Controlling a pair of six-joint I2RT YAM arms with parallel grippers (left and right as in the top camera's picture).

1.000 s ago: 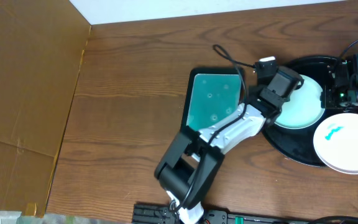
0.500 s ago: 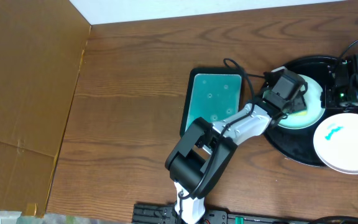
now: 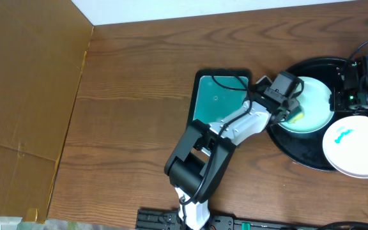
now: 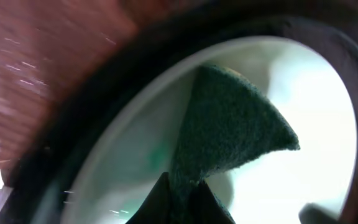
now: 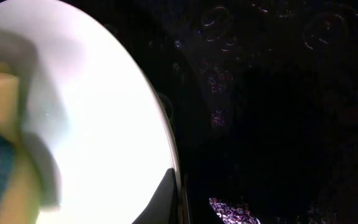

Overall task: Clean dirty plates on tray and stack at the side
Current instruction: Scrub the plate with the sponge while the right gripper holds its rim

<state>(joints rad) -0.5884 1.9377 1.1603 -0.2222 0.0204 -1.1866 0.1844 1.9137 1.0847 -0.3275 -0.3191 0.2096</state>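
The wooden worktop's far edge showed at the top of the overhead view, and a brown cardboard panel (image 3: 24,96) covered its left part. The round black tray (image 3: 287,144) lay at the far right. Its right side was cut off by the picture's edge and partly covered by what lay on it. In the right wrist view its wet floor was almost too dark to read. A smaller rectangular teal tray (image 3: 216,96) sat just beside it on the left, with the left arm crossing its lower right corner.

One plate (image 3: 315,96) lay inside the tray, its left part hidden under the left end effector (image 3: 291,105). A second plate with a teal smear (image 3: 356,150) overlapped the tray's lower right rim and was clipped by the frame.

The left end effector was closed on a sponge (image 4: 229,130), whose dark green face lay against the plate in the blurred left wrist view. The yellow side of the sponge showed at the edge of the right wrist view.

The right end effector (image 3: 352,89) sat at that plate's right edge, mostly out of frame. Whether its fingers were spread or gripping could not be told.
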